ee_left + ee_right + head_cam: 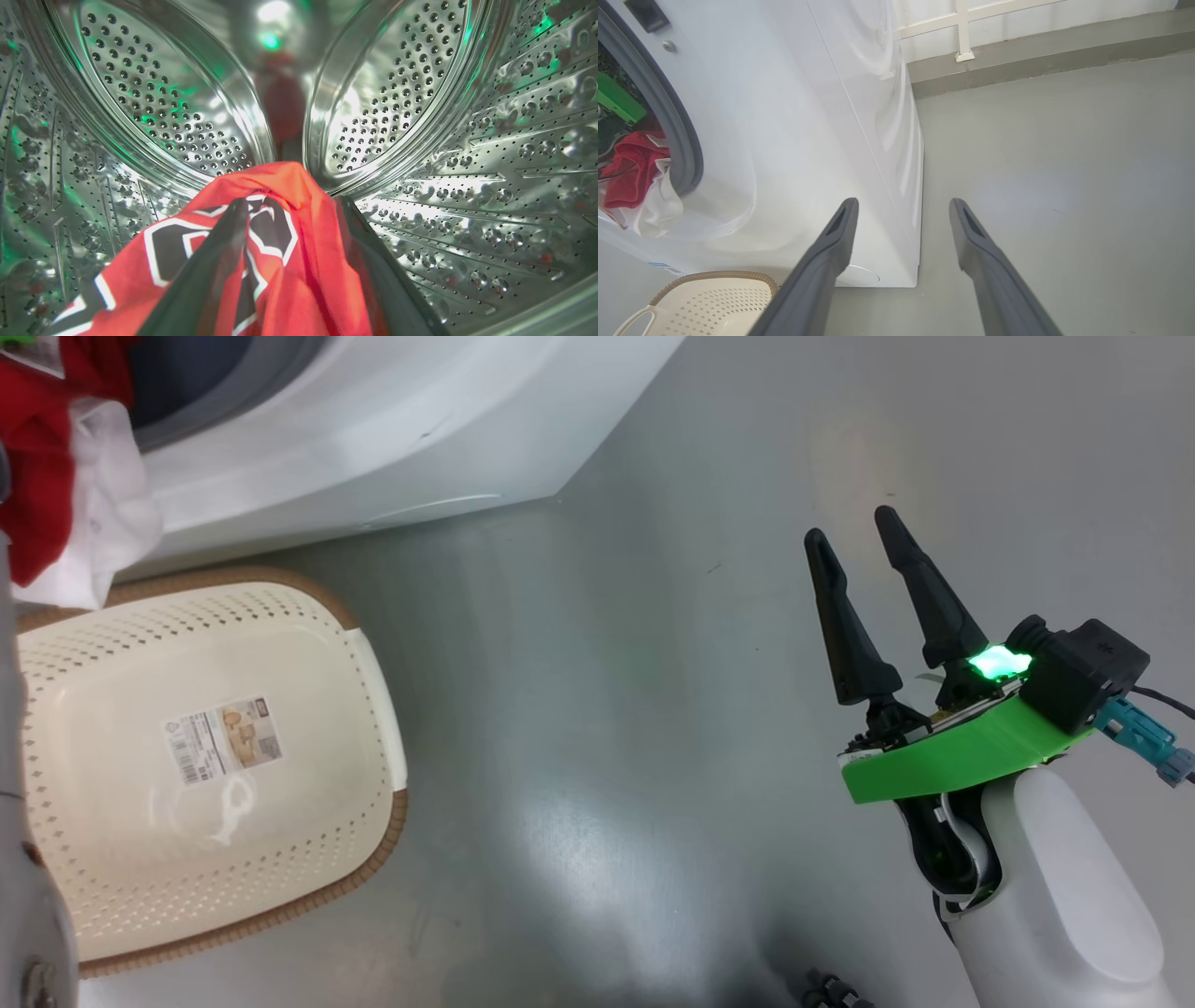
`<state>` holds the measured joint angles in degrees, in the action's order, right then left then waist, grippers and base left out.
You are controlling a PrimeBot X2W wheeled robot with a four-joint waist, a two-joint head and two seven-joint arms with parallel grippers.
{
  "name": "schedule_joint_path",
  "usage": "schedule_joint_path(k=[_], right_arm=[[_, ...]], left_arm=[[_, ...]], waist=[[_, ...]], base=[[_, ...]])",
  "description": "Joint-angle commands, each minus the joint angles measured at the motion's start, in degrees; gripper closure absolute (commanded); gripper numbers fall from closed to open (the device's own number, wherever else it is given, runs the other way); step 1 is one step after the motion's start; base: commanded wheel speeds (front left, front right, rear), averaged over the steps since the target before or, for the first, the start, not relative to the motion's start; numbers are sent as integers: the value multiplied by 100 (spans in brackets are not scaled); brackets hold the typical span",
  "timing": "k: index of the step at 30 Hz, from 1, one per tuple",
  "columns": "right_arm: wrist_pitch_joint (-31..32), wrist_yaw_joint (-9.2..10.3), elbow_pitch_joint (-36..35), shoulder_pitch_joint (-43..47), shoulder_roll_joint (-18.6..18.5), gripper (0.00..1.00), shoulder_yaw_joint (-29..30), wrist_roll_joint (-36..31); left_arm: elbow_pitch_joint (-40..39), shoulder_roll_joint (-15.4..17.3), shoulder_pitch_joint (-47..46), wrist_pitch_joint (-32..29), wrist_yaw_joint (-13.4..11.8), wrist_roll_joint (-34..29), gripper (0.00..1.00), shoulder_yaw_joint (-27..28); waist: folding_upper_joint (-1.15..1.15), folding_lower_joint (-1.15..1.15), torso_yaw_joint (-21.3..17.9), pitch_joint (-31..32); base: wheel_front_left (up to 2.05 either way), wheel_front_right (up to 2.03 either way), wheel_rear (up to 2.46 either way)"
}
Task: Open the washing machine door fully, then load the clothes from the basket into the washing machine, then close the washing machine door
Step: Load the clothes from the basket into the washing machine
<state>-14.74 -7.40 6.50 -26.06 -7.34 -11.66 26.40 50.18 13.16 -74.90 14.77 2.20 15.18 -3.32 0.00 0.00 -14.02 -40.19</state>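
While its left arm was sunk in the washing machine (373, 439), the left gripper (295, 201) pointed at the back wall of the perforated steel drum (163, 102). Its two dark fingers (205, 280) were parted wide, released rather than clenched. The clothes (308, 261), red fabric with white-edged dark patches, lay bunched between and over those fingers, touching both. Whether any of it was caught on them could not be told. In the right wrist view, more red and white cloth spilled over the grey gasket (677, 126) at the lower lip of the opening, part inside and part hanging down the white front. The right arm was held out past the machine's corner, its pale forearm (1055, 896) low. The right gripper (850, 523) hovered above the grey floor (607, 709), fingers pointing away from the robot, jaws wide apart and gripping nothing. The basket (308, 616) stood on the floor just before the machine, under the hanging cloth, a paper label (222, 739) showing on its bottom.
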Motion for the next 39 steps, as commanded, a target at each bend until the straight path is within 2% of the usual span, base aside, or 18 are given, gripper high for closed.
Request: schedule_joint_path(k=[1, 11, 24, 28, 39], right_arm=[[-26, -9, -108, 51, -2, 0, -89, -63], [-26, -9, -56, 81, -44, 0, -47, -66], [-26, -9, -80, 129, -95, 0, 14, -61], [-26, -9, -83, 127, -100, 0, 14, -58], [-26, -9, -112, 191, -114, 0, 89, -48]], left_arm=[[-81, 175, 56, 22, -6, -125, 0, 48], [-224, 35, 478, 22, 5, -294, 0, 32], [-943, -79, 1149, 23, 211, -288, 0, 56], [-1401, -42, 1521, 23, 272, -270, 0, 119], [-3266, -89, 3204, 23, 317, -274, 0, 381]], waist=[[0, 0, 54, 19], [0, 0, 214, 186], [0, 0, 476, 270], [0, 0, 520, 298], [0, 0, 602, 369]], base=[[0, 0, 0], [0, 0, 0], [0, 0, 0], [0, 0, 0], [0, 0, 0]])
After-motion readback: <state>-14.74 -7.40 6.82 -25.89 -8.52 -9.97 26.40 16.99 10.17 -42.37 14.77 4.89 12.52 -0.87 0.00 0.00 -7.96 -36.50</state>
